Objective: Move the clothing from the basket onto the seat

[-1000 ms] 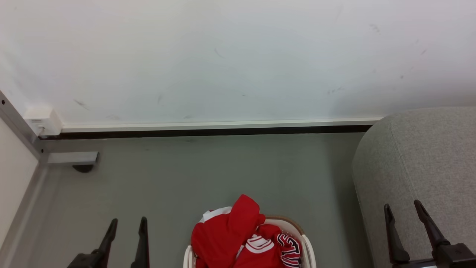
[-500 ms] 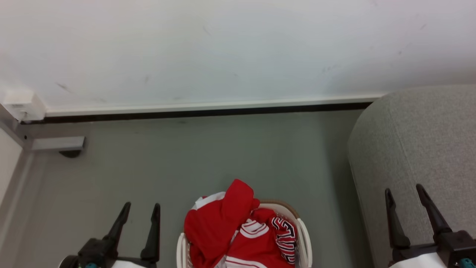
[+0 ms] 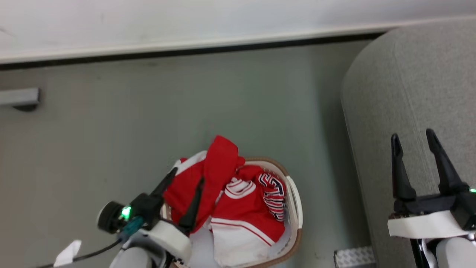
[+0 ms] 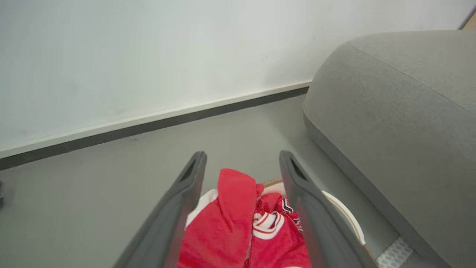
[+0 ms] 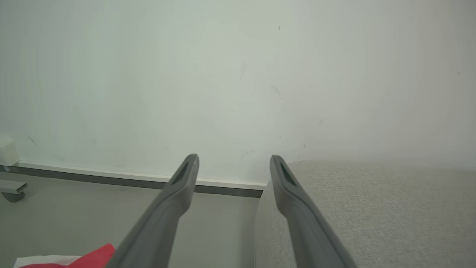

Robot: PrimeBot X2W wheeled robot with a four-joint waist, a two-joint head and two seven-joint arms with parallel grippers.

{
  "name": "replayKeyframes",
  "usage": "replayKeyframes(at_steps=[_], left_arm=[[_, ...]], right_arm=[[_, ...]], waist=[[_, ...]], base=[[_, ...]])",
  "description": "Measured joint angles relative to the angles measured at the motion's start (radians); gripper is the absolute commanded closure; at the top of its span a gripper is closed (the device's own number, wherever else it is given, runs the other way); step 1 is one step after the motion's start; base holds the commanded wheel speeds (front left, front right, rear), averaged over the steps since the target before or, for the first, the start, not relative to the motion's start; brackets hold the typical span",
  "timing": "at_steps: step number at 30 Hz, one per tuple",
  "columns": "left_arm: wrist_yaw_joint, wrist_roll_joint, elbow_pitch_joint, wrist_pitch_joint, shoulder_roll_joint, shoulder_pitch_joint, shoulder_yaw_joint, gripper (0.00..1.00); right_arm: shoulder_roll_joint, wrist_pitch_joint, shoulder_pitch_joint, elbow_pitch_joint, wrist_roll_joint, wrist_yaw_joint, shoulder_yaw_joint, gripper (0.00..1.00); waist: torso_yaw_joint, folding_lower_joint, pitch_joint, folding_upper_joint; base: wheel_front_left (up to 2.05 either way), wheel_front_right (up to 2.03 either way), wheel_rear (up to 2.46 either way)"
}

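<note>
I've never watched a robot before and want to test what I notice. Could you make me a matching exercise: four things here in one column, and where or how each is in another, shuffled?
1. clothing
2. basket
3. left gripper
4. right gripper

A. open, seen against the grey seat
B. on the floor, left of the seat
C. red, heaped in the basket
D. open, aimed at the red heap

Pairs: 1-C, 2-B, 3-D, 4-A
</note>
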Motion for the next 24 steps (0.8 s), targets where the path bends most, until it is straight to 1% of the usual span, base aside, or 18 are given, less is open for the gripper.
replayKeyframes(at_steps=[6, 10, 12, 18, 21, 24], left_arm=[[-0.003, -0.027, 0.113, 0.000, 0.044, -0.130, -0.178, 0.00], [-0.003, -0.046, 0.198, 0.000, 0.066, -0.202, -0.255, 0.00], [-0.003, -0.072, 0.242, 0.000, 0.076, -0.230, -0.282, 0.00], [-0.003, -0.098, 0.354, 0.000, 0.100, -0.318, -0.338, 0.00], [-0.002, -0.101, 0.405, 0.000, 0.112, -0.356, -0.340, 0.00], [0.015, -0.100, 0.467, 0.000, 0.124, -0.391, -0.336, 0.00]], right_arm=[[0.000, 0.000, -0.066, -0.056, 0.038, 0.000, 0.025, 0.00], [0.000, 0.000, -0.103, -0.094, 0.050, 0.000, 0.047, 0.00], [0.000, 0.000, -0.117, -0.117, 0.057, 0.000, 0.057, 0.00], [-0.001, 0.000, -0.153, -0.187, 0.080, 0.000, 0.086, 0.00], [0.000, 0.000, -0.161, -0.216, 0.086, 0.000, 0.096, 0.00], [0.000, 0.000, -0.166, -0.239, 0.092, 0.000, 0.106, 0.00]], waist=[[-0.032, 0.0001, 0.127, 0.0000], [-0.056, 0.0001, 0.210, 0.0001], [-0.070, 0.0002, 0.250, 0.0000], [-0.109, 0.0001, 0.361, 0.0000], [-0.128, 0.0000, 0.407, 0.0000], [-0.145, 0.0001, 0.446, 0.0000]], base=[[0.00, 0.00, 0.00], [0.00, 0.00, 0.00], [0.00, 0.00, 0.00], [0.00, 0.00, 0.00], [0.00, 0.00, 0.00], [0.00, 0.00, 0.00]])
